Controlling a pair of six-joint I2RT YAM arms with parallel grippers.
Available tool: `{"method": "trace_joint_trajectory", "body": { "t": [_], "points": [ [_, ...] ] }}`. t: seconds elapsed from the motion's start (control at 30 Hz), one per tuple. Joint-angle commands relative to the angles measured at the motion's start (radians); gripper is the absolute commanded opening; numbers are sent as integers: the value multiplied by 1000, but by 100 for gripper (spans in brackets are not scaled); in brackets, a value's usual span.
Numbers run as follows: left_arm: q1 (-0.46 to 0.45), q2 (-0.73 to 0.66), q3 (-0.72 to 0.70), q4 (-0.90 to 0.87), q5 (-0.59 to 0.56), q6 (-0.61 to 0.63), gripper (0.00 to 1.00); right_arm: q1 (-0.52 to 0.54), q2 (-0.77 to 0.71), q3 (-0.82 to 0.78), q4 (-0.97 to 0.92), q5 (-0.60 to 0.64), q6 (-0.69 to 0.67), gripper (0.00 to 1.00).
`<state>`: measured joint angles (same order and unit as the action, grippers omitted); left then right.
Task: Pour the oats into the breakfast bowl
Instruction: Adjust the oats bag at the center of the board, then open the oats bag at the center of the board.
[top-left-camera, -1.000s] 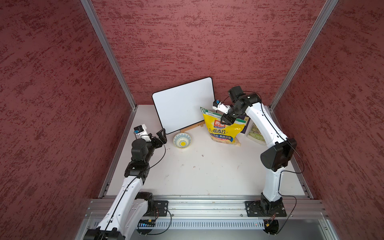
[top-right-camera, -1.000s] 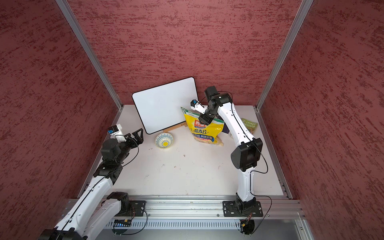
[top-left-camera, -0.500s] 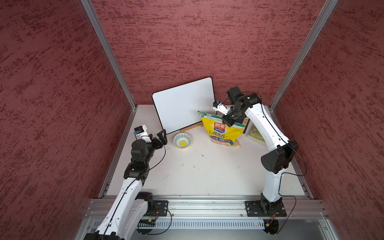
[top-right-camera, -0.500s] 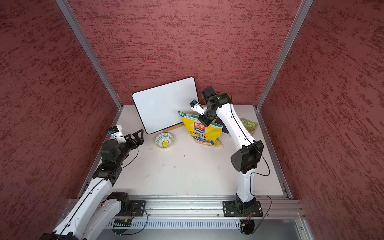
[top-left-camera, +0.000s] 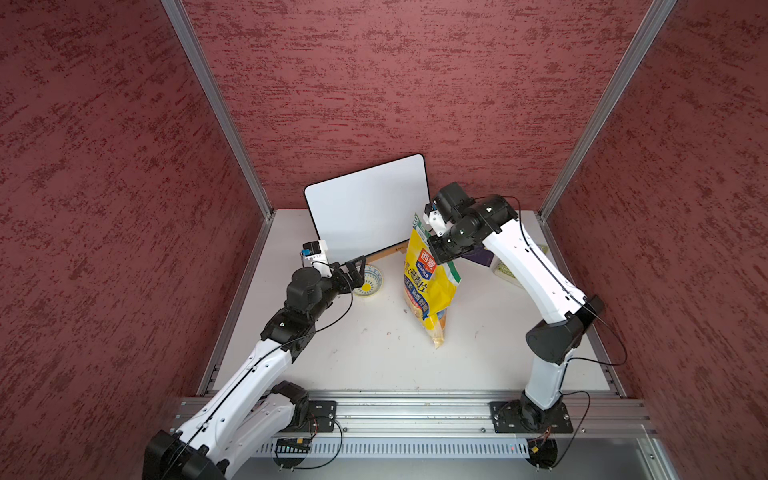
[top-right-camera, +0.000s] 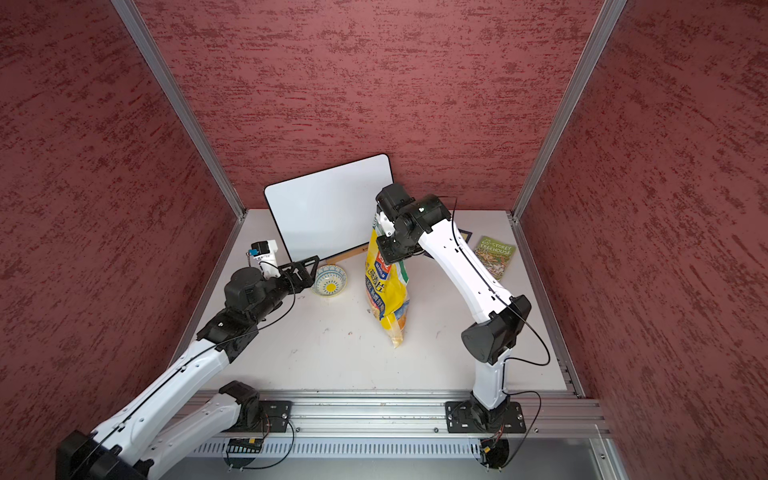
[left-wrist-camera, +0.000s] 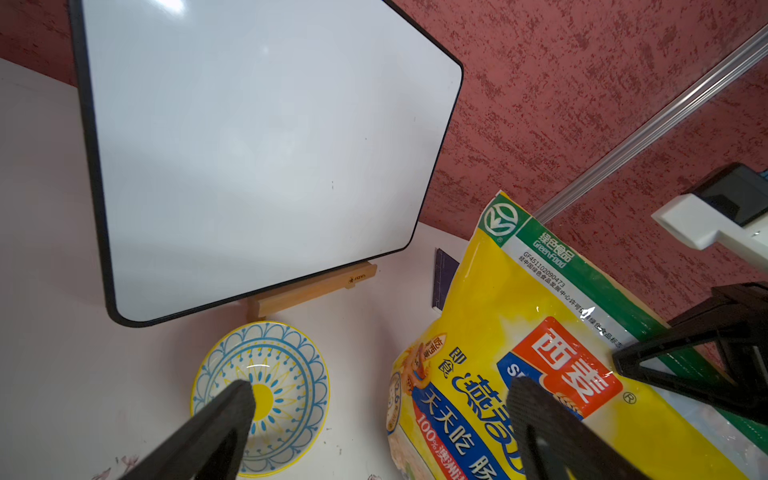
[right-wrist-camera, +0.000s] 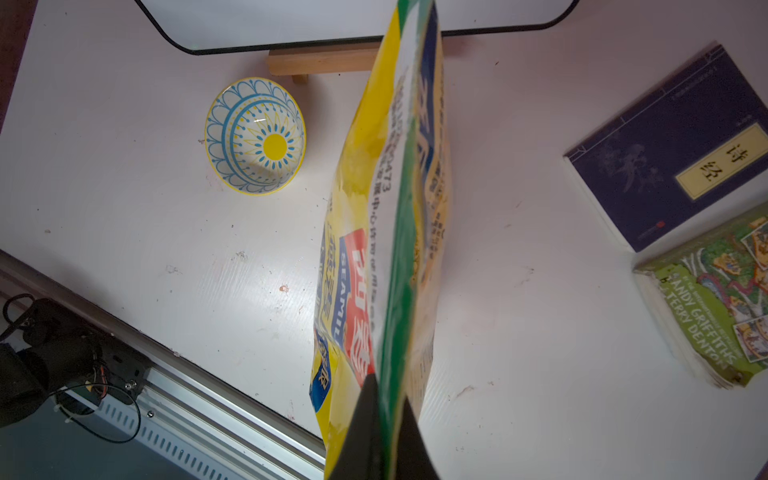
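Left wrist view: oats bag (left-wrist-camera: 557, 357) reads "GreenFood".

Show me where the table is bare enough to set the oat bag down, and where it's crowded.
Bare: the wide table strip between the front rail, the breakfast bowl and the hanging oat bag; also the patch between bag and green book. Crowded: the back, around the whiteboard, bowl, left fingers and dark book.

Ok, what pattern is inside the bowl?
The bowl is white with blue scallops and rings, yellow flower centre, yellow rim; clearest in the right wrist view.
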<state>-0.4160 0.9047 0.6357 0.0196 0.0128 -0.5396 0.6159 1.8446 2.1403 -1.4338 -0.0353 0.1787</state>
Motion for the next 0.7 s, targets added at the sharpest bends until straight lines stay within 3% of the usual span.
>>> {"method": "trace_joint_trajectory", "body": {
  "t": [0.0,0.27,0.5,0.67],
  "points": [
    [-59,49,37,39,-38,-16,100,8,-111,-75,265,20,124,5],
    [-191,177,106,66,-110,44,100,-38,-152,-108,250,-151,83,39],
    [-258,234,118,88,-183,67,100,-95,-60,66,150,-250,54,42],
    [-275,278,120,119,-193,68,100,-95,36,131,97,-231,36,42]
  ]
}}
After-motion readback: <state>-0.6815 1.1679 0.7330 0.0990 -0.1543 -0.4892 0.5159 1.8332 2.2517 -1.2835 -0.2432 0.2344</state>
